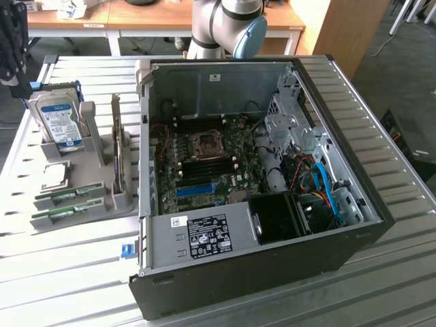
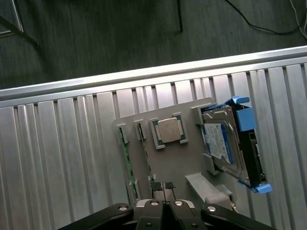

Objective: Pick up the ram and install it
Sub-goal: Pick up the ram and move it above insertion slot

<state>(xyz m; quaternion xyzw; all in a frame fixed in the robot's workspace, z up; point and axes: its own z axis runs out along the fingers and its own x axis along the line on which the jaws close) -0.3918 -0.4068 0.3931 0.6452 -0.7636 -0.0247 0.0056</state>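
Holder (image 1: 95, 185) (image 2: 192, 158): you have the grey parts holder on the slatted metal table (image 1: 381, 122) (image 2: 57, 143), close to the table edge on the exterior view's left. The open computer case (image 1: 238, 272) sits just beside it and takes up the middle of the table, with the motherboard (image 1: 204, 160) exposed inside.

Ram: both sticks lie edge-up in their slots in the holder, side by side and parallel, neither lifted. The inner ram stick (image 1: 70, 195) (image 2: 145, 163) sits just beside the square silver processor (image 1: 54, 176) (image 2: 169, 130). The outer ram stick (image 1: 66, 214) (image 2: 125, 160) lies one slot further out, toward the holder's corner.

Hard drive (image 1: 60, 119) (image 2: 223, 143): it stands tilted at the holder's opposite end, on the far side of the processor, blue-white label facing out.

Gripper (image 2: 162, 189): it hangs above the holder. Your fingertips (image 2: 154, 185) are pressed together with nothing between them. In the wrist view they line up near one end of the inner ram stick, without touching it.
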